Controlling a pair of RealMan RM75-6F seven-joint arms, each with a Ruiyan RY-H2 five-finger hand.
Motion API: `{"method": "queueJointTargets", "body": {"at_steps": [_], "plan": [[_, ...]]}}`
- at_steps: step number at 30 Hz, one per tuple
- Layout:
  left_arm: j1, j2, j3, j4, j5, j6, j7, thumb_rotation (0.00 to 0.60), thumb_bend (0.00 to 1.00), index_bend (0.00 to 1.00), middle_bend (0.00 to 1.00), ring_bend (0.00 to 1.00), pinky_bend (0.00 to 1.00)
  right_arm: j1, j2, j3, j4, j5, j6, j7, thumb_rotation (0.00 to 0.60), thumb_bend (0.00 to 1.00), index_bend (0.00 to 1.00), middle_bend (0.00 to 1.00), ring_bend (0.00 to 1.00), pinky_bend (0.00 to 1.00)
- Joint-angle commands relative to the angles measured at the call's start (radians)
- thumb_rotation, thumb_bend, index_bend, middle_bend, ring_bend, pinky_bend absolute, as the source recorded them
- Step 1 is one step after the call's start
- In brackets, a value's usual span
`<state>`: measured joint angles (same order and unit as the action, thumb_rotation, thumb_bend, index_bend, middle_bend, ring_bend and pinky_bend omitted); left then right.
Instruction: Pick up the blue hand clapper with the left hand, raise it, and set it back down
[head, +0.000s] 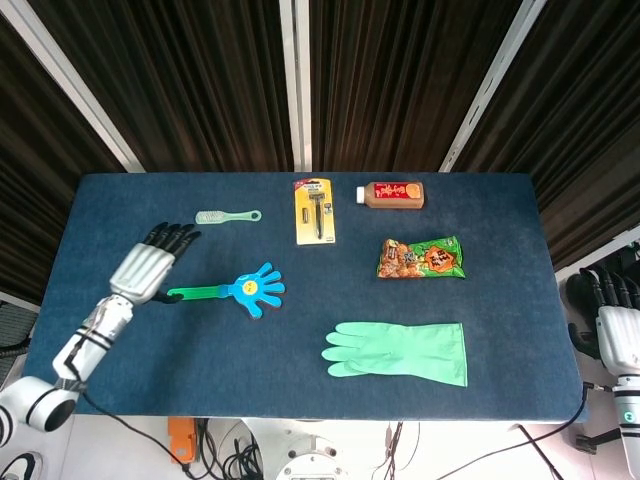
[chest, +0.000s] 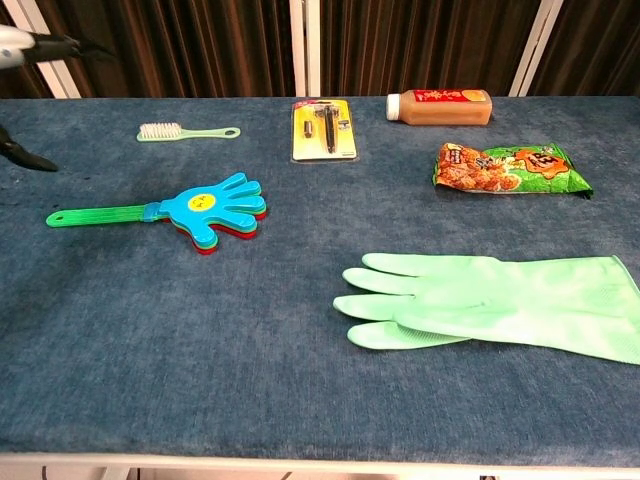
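- The blue hand clapper (head: 243, 291) lies flat on the table (head: 300, 380), at about nine o'clock from the table's middle, its green handle pointing toward nine o'clock and its blue palm toward three.
- The left hand (head: 147, 270) holds nothing: its fingers are spread and straight. It sits at about ten o'clock from the handle's tip, near it; whether the thumb touches the tip I cannot tell.
- In the chest view only dark fingertips of that hand show at the left edge, apart from the clapper (chest: 205, 211).
- The right hand (head: 618, 318) waits off the table's edge at about four o'clock, only partly visible; whether it is spread or closed I cannot tell.
- Judging from how things lie, the clapper rests on the cloth with no grip on it, so the set-down looks finished and nothing but backing the arm away seems left.
- The green glove (head: 400, 352), at five o'clock, lies well apart from the clapper.
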<state>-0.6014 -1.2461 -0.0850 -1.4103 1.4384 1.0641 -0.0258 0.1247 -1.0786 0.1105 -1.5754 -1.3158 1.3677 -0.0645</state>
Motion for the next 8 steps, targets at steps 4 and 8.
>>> {"method": "queueJointTargets", "body": {"at_steps": [4, 8], "plan": [[0.243, 0.070, 0.060, -0.065, -0.068, 0.244, 0.058, 0.600, 0.11, 0.00, 0.00, 0.00, 0.00, -0.020, -0.024, -0.007, 0.013, -0.050, 0.057, 0.005, 0.600, 0.29, 0.00, 0.00, 0.00, 0.00], [0.313, 0.062, 0.089, -0.043, -0.060, 0.306, 0.041, 0.600, 0.12, 0.00, 0.00, 0.00, 0.00, -0.021, -0.033, -0.008, 0.010, -0.056, 0.062, -0.007, 0.600, 0.29, 0.00, 0.00, 0.00, 0.00]]}}
